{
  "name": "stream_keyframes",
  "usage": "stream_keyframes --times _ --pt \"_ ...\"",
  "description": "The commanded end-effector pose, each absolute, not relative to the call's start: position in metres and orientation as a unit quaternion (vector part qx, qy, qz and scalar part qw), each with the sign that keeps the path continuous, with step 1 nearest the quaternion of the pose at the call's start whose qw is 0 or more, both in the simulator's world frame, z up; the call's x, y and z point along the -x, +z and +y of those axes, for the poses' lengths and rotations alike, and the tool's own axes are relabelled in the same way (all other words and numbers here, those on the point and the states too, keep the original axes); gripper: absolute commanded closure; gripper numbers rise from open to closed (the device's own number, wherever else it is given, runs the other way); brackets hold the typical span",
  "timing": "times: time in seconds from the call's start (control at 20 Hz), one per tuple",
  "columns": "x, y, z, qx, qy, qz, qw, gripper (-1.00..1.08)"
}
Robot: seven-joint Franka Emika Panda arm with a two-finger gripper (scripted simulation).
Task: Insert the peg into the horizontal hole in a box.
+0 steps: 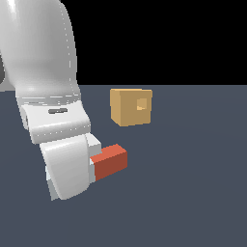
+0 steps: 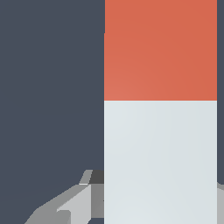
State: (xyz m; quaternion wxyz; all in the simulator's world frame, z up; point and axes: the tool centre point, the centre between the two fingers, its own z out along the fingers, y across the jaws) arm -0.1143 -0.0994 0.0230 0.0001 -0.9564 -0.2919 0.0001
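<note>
Presently the peg (image 1: pixel 110 161) lies low over the dark grey floor (image 1: pixel 193 193), in the lower middle of the exterior view, with its red-orange half showing past the white body of the arm (image 1: pixel 46 96); whether it touches the floor cannot be told. In the wrist view the peg (image 2: pixel 160 109) fills much of the picture, its red-orange half meeting its pale grey-white half at a straight line, and the pale half runs down to the gripper (image 2: pixel 157 197). One grey finger (image 2: pixel 76 203) shows beside the pale half on one side and a sliver of another at the picture's far edge, so the jaws stand on either side of the pale half; they are gripping the peg. The box (image 1: pixel 131 106), a tan cube, sits on the floor farther back and slightly toward the exterior view's right, well apart from the peg. The hole (image 1: pixel 142 104), a small square opening, is in the box face turned toward the exterior camera. The red-orange end points roughly toward the exterior view's right.
</note>
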Motion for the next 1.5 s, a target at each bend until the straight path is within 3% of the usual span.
stream_keyframes --times 0.0,0.55,1.45 --pt "0.112 0.023 -0.099 0.956 0.000 -0.295 0.000 1.08" --pt "0.074 0.032 -0.093 0.933 0.000 -0.359 -0.001 1.08" --pt "-0.045 0.060 -0.032 0.824 0.001 -0.566 -0.002 1.08"
